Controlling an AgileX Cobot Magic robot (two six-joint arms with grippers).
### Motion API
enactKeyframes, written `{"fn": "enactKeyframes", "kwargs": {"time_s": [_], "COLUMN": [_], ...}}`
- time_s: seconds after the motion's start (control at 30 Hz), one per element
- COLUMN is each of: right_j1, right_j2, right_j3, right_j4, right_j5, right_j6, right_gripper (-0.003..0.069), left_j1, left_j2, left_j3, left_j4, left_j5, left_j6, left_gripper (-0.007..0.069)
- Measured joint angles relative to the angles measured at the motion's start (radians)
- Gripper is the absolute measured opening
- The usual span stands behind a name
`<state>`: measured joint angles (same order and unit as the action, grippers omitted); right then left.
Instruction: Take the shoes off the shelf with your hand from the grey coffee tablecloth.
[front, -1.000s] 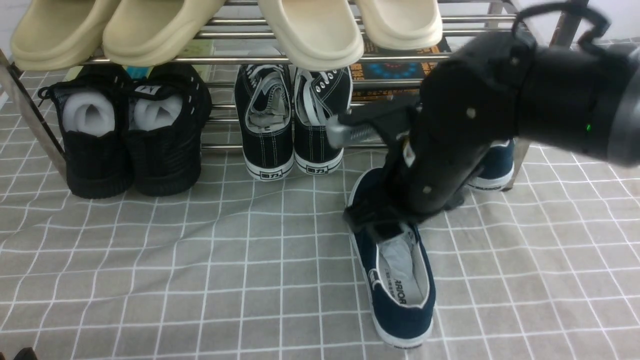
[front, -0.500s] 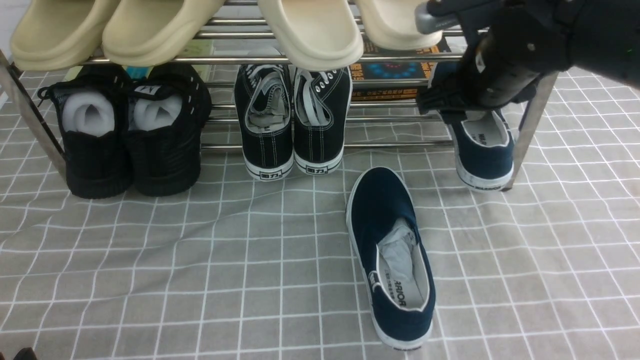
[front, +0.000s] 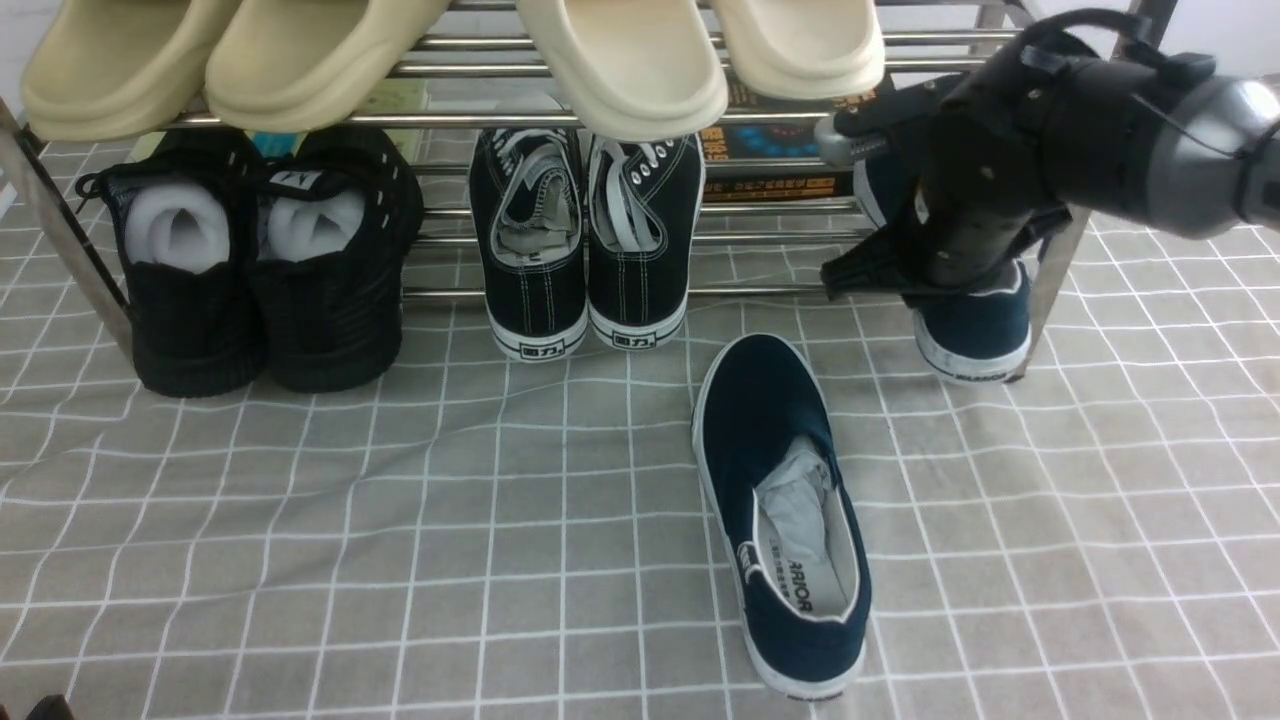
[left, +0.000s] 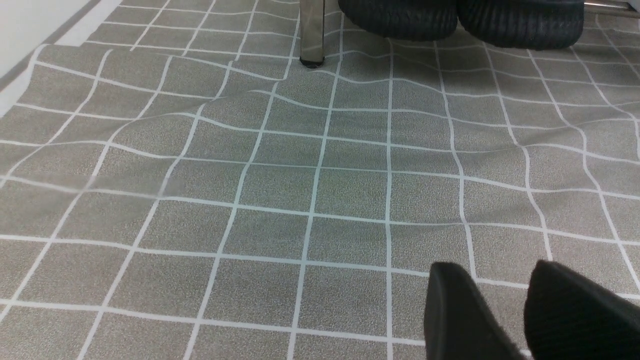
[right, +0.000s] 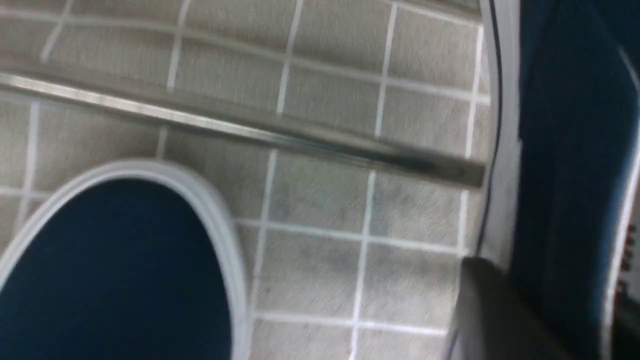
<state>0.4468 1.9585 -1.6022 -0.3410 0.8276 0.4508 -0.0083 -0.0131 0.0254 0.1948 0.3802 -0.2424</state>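
Note:
One navy shoe (front: 785, 510) lies on the grey coffee tablecloth (front: 300, 520), toe toward the shelf (front: 450, 118). The other navy shoe (front: 975, 335) rests on the shelf's lower bars at the right end, heel outward. My right gripper (front: 930, 285) reaches down onto it from the right and hides its opening. In the right wrist view the gripper (right: 555, 290) is shut on this shoe's side wall (right: 565, 150), one finger (right: 490, 310) outside against the white sole. The toe of the shoe on the cloth (right: 110, 270) shows below. My left gripper (left: 500, 280) hovers open over bare cloth.
Beige slippers (front: 620, 60) fill the top tier. Black mesh sneakers (front: 260, 270) and black lace-up sneakers (front: 585, 240) sit on the lower tier, left and middle. A printed box (front: 790, 140) lies behind. A shelf leg (front: 1055, 260) stands just right of the gripped shoe.
My right arm left the shoe on the cloth, swung up to the shelf's right end, then dropped onto the second navy shoe, and its jaws closed.

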Motion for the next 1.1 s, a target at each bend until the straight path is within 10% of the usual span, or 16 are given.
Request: {"fn": "enactKeyframes", "kwargs": {"time_s": [0.37, 0.63, 1.1], "right_j1": [0.0, 0.0, 0.0], "right_j2": [-0.343, -0.47, -0.417], "right_j3": [0.117, 0.493, 0.517], "right_j4": [0.273, 0.373, 0.397], "right_j5": [0.374, 0.216, 0.001], "right_j6": [-0.163, -0.149, -0.147], "right_gripper": [0.0014, 0.0014, 0.0018], "left_j1": [0.0, 0.0, 0.0], "left_j2": [0.0, 0.0, 0.0], "left_j3": [0.0, 0.0, 0.0], "left_j4": [0.0, 0.0, 0.0], "left_j5": [0.0, 0.0, 0.0], "left_j6": [0.0, 0.0, 0.0], "left_gripper": [0.024, 0.024, 0.024]}}
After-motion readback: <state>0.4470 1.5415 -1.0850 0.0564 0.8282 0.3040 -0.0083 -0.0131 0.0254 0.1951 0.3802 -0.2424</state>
